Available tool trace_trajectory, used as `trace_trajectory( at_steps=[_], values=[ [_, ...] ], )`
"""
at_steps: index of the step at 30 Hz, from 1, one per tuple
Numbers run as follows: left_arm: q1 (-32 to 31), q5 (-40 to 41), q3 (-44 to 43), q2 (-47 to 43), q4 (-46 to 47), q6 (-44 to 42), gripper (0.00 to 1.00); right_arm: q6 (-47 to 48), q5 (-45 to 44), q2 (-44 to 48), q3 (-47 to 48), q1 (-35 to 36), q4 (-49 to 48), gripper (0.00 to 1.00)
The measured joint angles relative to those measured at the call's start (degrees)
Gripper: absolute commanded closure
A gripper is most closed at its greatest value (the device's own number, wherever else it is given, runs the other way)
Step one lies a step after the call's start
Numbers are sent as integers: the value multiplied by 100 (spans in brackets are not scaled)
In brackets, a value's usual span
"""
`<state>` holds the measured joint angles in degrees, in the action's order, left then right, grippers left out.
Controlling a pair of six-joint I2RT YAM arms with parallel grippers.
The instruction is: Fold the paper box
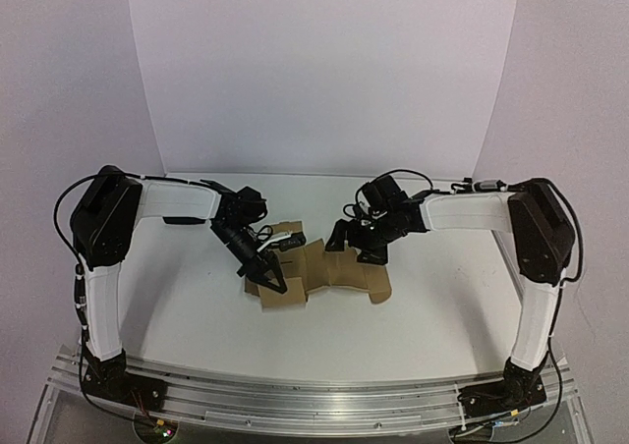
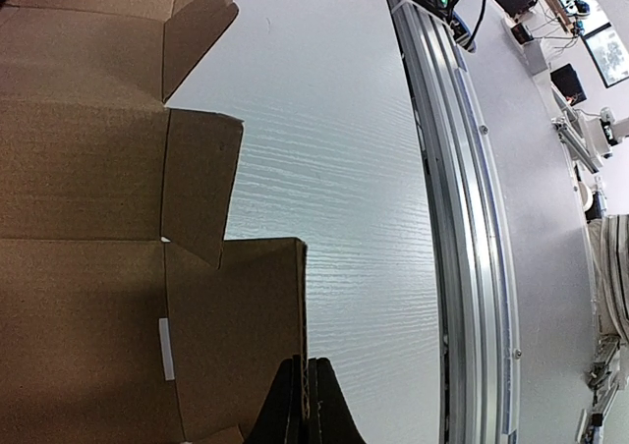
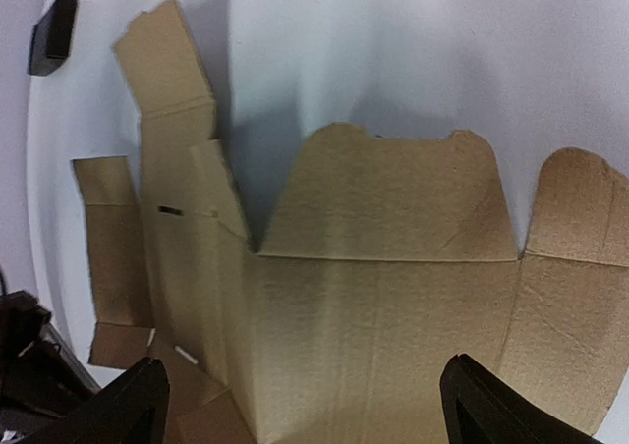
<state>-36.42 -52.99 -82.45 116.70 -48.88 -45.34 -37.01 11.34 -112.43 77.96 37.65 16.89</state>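
Left hand (image 2: 307,400) pinched shut on paper box (image 2: 88,218) edge, right hand (image 3: 305,400) spread wide, holding nothing

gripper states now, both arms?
Left gripper: shut, tips at the paper box edge; whether it pinches cannot be told.
Right gripper: open above the box, holding nothing.

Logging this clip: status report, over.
Left gripper shut at edge of brown cardboard die-cut sheet. Right gripper open over it. Sheet partly folded, some flaps bent up. Small black rectangular block lies apart.
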Motion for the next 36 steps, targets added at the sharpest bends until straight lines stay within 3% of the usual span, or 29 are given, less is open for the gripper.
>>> trace_trajectory(
  at_steps=[12, 22, 30, 36],
  values=[
    [-2, -11, -77, 168, -4, -1, 100, -234, 226, -790, 700, 212, 288, 7],
    [0, -38, -251, 178, 95, 33, 100, -871, 862, -856, 585, 290, -448, 13],
    [34, -81, -269, 178, 155, 141, 100, -1046, 1003, -856, 382, 295, -736, 26],
    [171, -241, -372, 228, 186, 462, 100, -1085, 1014, -856, 250, 296, -926, 28]
  ],
)
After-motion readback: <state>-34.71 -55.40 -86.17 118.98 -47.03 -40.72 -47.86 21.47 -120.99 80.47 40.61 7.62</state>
